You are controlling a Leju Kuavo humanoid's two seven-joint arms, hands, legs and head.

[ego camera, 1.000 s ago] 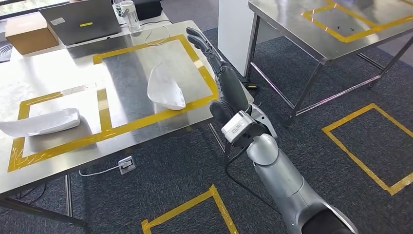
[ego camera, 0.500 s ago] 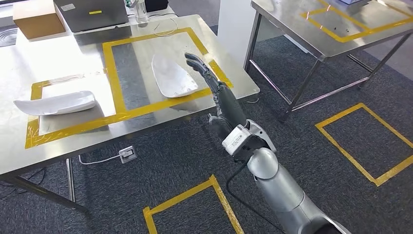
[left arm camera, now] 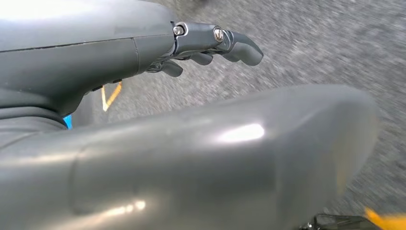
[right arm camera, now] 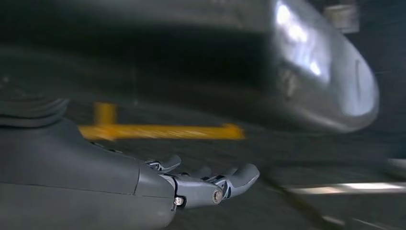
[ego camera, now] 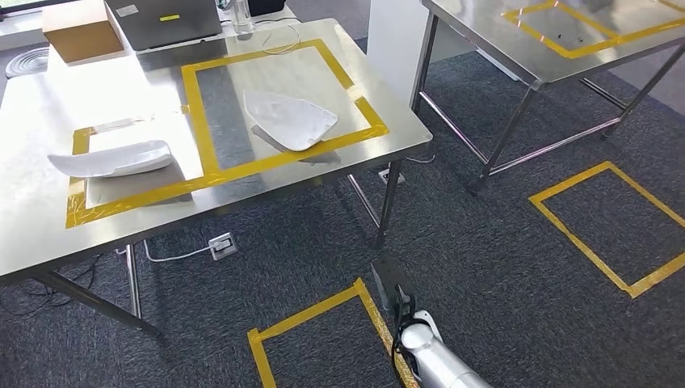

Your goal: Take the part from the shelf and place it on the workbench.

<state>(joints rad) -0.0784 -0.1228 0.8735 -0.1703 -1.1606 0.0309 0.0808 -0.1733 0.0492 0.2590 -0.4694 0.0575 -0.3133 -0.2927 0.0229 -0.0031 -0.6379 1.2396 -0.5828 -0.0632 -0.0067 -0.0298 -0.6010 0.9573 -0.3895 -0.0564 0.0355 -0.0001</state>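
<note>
Two white curved parts lie on the steel workbench (ego camera: pixel 242 190). One part (ego camera: pixel 291 119) sits inside the large yellow-taped frame, the other part (ego camera: pixel 113 158) inside the smaller taped frame to the left. My right arm hangs low below the table's near edge, its dark hand (ego camera: pixel 390 284) over the carpet and well clear of both parts. In the right wrist view the right hand (right arm camera: pixel 201 184) holds nothing, fingers loosely extended. In the left wrist view the left hand (left arm camera: pixel 210 43) is empty too, above grey carpet.
A laptop (ego camera: pixel 161 20), a cardboard box (ego camera: pixel 81 36) and cables sit at the workbench's far edge. A second steel table (ego camera: pixel 485 48) stands at the right beside a white pillar (ego camera: pixel 396 40). Yellow tape squares (ego camera: pixel 606 218) mark the carpet; a socket box (ego camera: pixel 220 242) lies under the workbench.
My right arm has pulled back from beside the part in the large frame and dropped below the table edge. The whole view has shifted a little; both parts stay on the table.
</note>
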